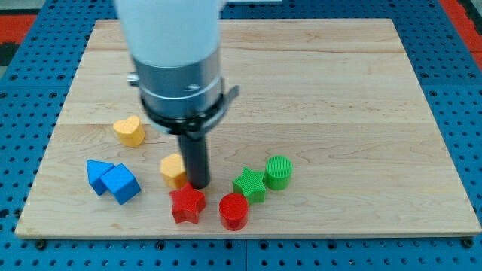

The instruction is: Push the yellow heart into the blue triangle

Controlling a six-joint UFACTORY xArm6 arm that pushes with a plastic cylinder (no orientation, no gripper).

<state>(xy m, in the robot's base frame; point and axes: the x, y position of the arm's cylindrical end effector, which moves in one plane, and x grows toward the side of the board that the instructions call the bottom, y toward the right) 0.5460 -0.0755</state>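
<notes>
The wooden board (339, 90) fills most of the frame, and my arm's white and grey housing (177, 68) drops in from the upper left, hiding part of it. From that housing the dark rod runs straight down, and my tip (199, 185) sits on the board in the lower middle, touching or just beside the right side of a second yellow block (172, 169), whose shape I cannot make out. There is no pincer on this rig to be wide, narrow or holding anything; the rod simply stands upright among the blocks.

As for progress, I judge the task barely begun. The yellow heart (129, 130) lies at the middle left of the frame, up and left of my tip and apart from it, untouched by the rod. The blue triangle (96, 175) sits at the lower left, below the heart, pressed against a blue cube-like block (121, 184). A clear gap separates heart and triangle, so the whole push is left. I would need to bring my tip round above the heart first.

Smaller things cluster in the lower middle: a red star (187, 205), a red cylinder (233, 211), a green star (249, 184) and a green cylinder (278, 172).
</notes>
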